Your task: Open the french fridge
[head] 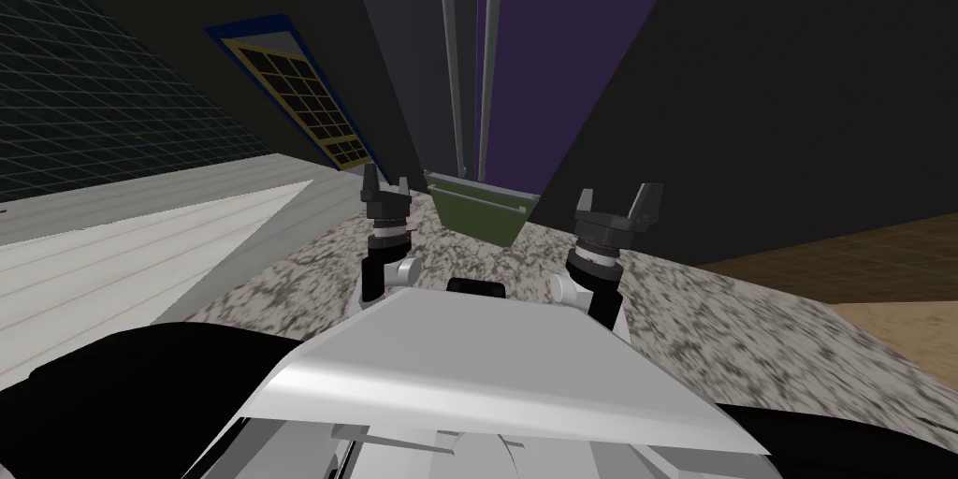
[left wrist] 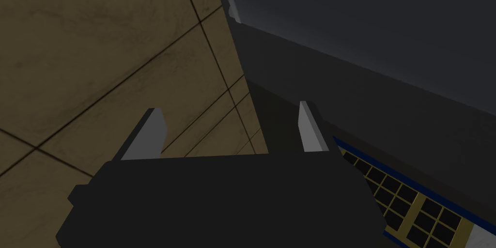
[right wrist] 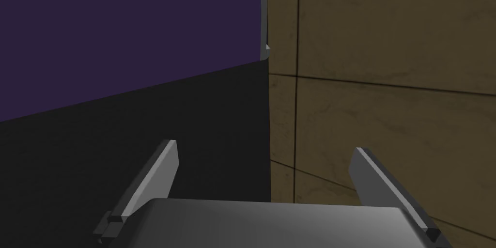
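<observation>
1. Head view: the fridge [head: 524, 71] stands straight ahead, beyond both grippers. One door is dark grey and the other purple, with two pale upright handles [head: 453, 52] side by side at the seam.
2. Under the doors sits a green drawer [head: 468, 210] with a bar along its top edge, low over the speckled floor [head: 748, 333].
3. The left gripper [head: 385, 185] is raised near the drawer's left corner, apart from it. Its fingers are spread wide with nothing between them.
4. The right gripper [head: 617, 202] is raised off the drawer's right side. Its fingers are likewise wide apart and hold nothing, clear of the handles.
5. A window [head: 299, 94] with a blue frame sits on the dark wall left of the fridge.
</observation>
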Motion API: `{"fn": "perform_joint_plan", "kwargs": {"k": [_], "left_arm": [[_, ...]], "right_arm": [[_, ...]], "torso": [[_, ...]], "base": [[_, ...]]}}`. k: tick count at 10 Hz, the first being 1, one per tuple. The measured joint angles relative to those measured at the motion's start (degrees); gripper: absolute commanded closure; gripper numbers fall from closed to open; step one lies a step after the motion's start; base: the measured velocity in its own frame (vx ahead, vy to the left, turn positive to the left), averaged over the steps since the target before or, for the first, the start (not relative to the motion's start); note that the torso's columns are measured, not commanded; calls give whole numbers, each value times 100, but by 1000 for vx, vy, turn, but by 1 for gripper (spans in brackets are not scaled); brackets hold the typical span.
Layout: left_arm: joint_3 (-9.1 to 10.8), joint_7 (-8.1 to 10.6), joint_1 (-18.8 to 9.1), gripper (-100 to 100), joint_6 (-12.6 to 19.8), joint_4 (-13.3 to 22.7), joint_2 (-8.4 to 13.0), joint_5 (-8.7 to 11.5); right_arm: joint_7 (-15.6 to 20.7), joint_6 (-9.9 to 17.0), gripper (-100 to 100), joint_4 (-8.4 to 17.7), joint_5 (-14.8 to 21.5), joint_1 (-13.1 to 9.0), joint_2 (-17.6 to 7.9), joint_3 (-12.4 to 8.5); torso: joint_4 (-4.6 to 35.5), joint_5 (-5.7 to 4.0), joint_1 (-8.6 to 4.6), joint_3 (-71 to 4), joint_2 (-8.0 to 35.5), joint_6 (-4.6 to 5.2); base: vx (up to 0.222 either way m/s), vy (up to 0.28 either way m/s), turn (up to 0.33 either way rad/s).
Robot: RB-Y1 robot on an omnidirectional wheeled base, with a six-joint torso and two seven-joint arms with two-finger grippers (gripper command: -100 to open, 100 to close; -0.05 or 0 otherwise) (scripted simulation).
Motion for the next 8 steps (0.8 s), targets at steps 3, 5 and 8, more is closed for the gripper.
{"fn": "perform_joint_plan", "kwargs": {"k": [3, 5, 8], "left_arm": [[0, 0, 0, 0, 0, -1, 0, 0], [0, 0, 0, 0, 0, -1, 0, 0], [0, 0, 0, 0, -1, -2, 0, 0]], "right_arm": [[0, 0, 0, -1, 0, 0, 0, 0], [0, 0, 0, -1, 0, 0, 0, 0], [0, 0, 0, -2, 0, 0, 0, 0]], "torso": [[1006, 0, 0, -2014, 1003, 0], [1846, 0, 0, -3692, 1845, 0], [3114, 0, 0, -6227, 3116, 0]], "base": [[0, 0, 0], [0, 0, 0], [0, 0, 0]]}}
